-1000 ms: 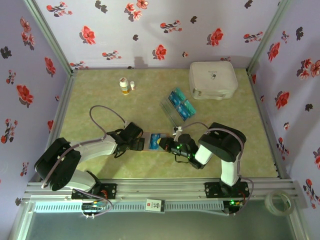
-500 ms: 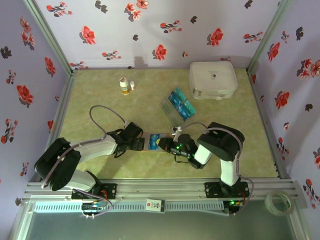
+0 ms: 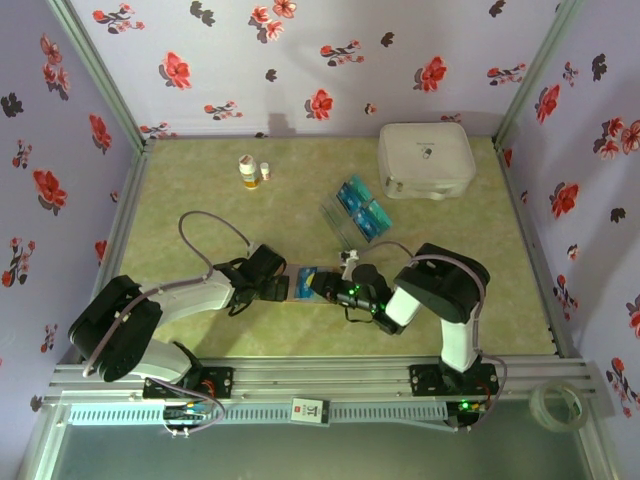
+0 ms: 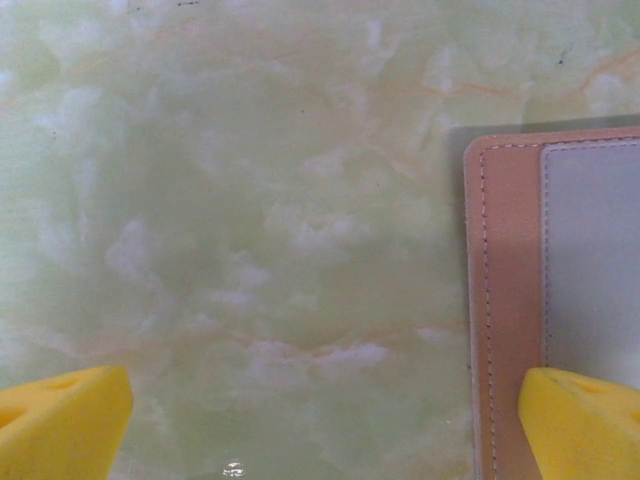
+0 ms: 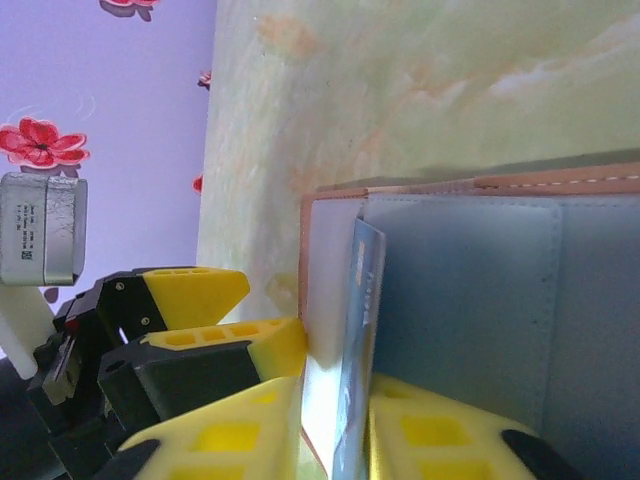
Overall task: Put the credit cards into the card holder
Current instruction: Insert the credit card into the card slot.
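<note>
The card holder (image 3: 299, 283) lies open on the green mat between my two grippers, pinkish-brown at its rim (image 4: 505, 300) and grey inside (image 5: 470, 290). My right gripper (image 3: 322, 287) is opening around a blue credit card (image 5: 357, 320), edge-on with its front end at the holder's inner pocket. My left gripper (image 3: 276, 286) stands open wide, and its right fingertip (image 4: 585, 425) rests on the holder's edge. The same left fingers (image 5: 245, 345) show against the holder's left rim. More blue credit cards (image 3: 360, 208) lie in a clear tray.
The clear plastic tray (image 3: 337, 222) sits right of centre. A big white rounded case (image 3: 426, 160) stands at the back right. Two small bottles (image 3: 248, 170) are at the back left. Flowered walls close in the mat on three sides.
My right gripper has crept a little to the left with the card, closer to the holder. The left arm and the holder have stayed put.
</note>
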